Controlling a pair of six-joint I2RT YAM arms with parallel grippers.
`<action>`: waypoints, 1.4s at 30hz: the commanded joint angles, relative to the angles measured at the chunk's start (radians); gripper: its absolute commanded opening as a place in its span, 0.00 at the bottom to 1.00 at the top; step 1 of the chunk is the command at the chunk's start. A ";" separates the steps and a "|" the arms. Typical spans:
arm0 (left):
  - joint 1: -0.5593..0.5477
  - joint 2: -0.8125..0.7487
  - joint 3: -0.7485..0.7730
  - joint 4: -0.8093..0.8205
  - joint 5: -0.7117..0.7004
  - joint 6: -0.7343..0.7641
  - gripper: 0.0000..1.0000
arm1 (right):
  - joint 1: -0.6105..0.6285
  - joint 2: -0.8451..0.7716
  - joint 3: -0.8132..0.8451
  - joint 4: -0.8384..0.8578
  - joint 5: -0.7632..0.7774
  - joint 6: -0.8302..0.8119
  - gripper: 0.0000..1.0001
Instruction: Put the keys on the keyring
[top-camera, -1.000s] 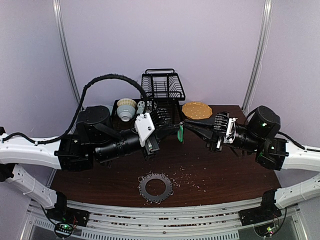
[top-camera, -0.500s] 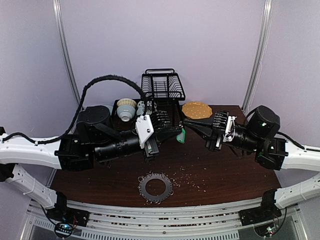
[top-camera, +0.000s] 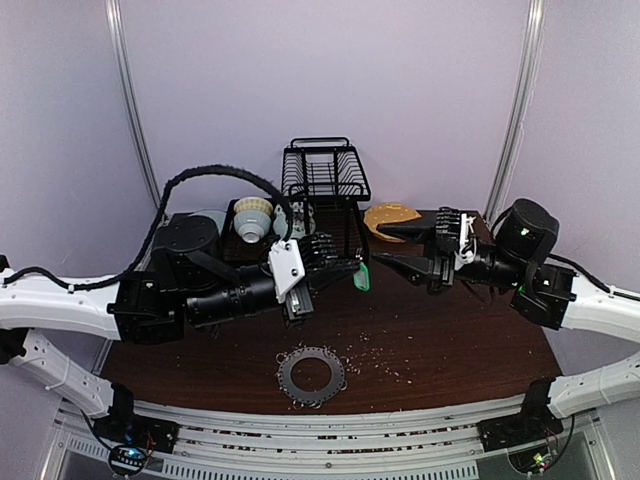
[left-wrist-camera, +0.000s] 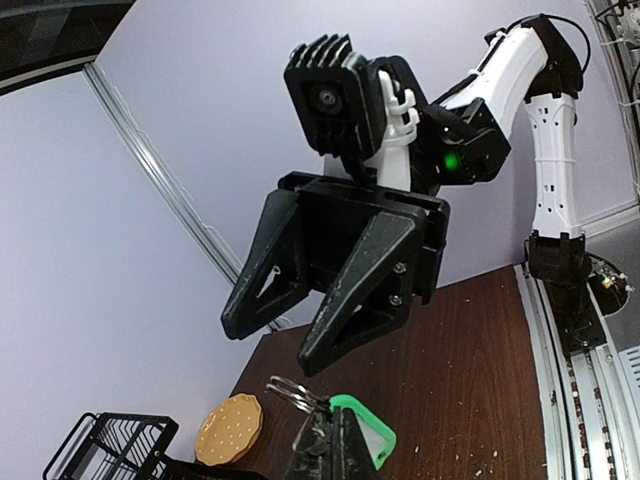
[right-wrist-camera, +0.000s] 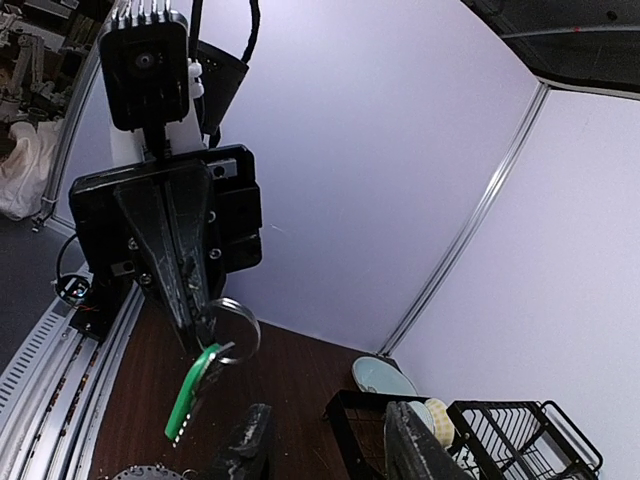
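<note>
Glossy green plastic key (right-wrist-camera: 190, 390) tag — dark, matt wood-grain table (top-camera: 450, 340)

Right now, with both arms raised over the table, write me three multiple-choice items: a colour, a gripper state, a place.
1. The small key tag's plastic frame is: A green; B red; C yellow.
2. That key tag hangs from the shut left gripper; the right gripper is: A shut on the key tag; B open, clear of it; C shut on nothing.
3. The flat dark grey ring-shaped disc lies: A in the left gripper; B on the right gripper's finger; C flat on the dark wooden table.
Answers: A, green in both wrist views; B, its jaws stand apart, nothing between; C, it rests near the table's front edge, untouched.
</note>
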 joint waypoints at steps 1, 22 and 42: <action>0.007 -0.049 -0.009 0.004 0.050 0.078 0.00 | -0.053 -0.018 0.027 0.021 -0.214 0.121 0.40; 0.007 -0.057 -0.013 -0.048 0.140 0.249 0.00 | -0.036 0.141 0.185 -0.140 -0.539 0.186 0.43; 0.007 -0.046 0.003 -0.069 0.112 0.345 0.00 | -0.024 0.189 0.251 -0.283 -0.563 0.133 0.29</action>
